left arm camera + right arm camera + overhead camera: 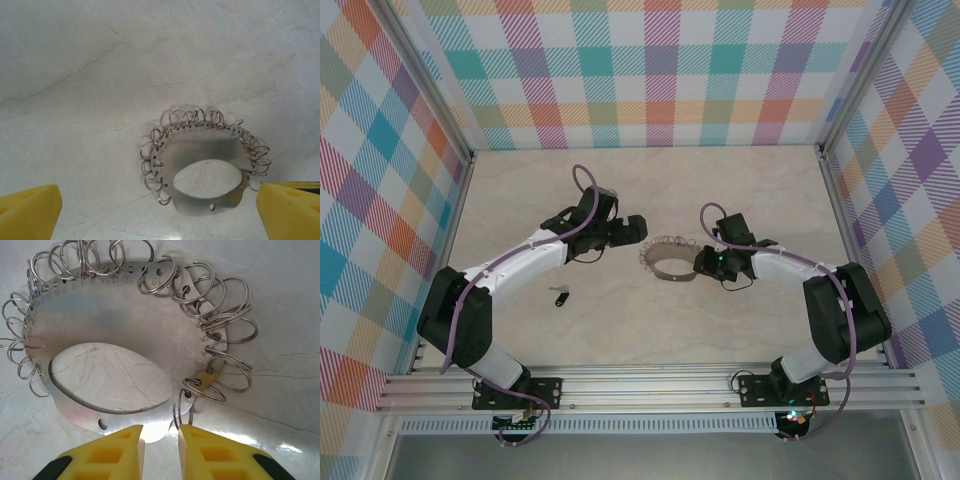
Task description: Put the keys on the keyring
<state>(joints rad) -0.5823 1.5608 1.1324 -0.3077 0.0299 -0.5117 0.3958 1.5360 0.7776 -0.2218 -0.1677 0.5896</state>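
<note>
1. left gripper (638,230): jaws fully apart. in the left wrist view we see its yellow fingers (27,212) at the two lower corners, well apart, with nothing between them but the scene below. the gripper is just to the left of the keyring and is not touching it.

2. right gripper (698,266): it sits at the right edge of the keyring. in the right wrist view its yellow fingers (120,452) stand close together with a narrow gap, and the near rim of the plate lies in that gap. we cannot tell whether the fingers press on the rim or are clear of it.

3. keyring (200,147): a flat silver-grey plate with an oval opening, lying on the pale marble-patterned table (770,200) between the two grippers. small split rings (230,330) hang from holes along its outer edge, and engraved numbers run beside the holes. a small round hole (102,424) sits in the plain part of the rim nearest the right fingers.

4. key (561,296): one small dark key lies flat on the table beside the left arm, nearer the bases and well apart from the keyring. neither gripper touches it.
</note>
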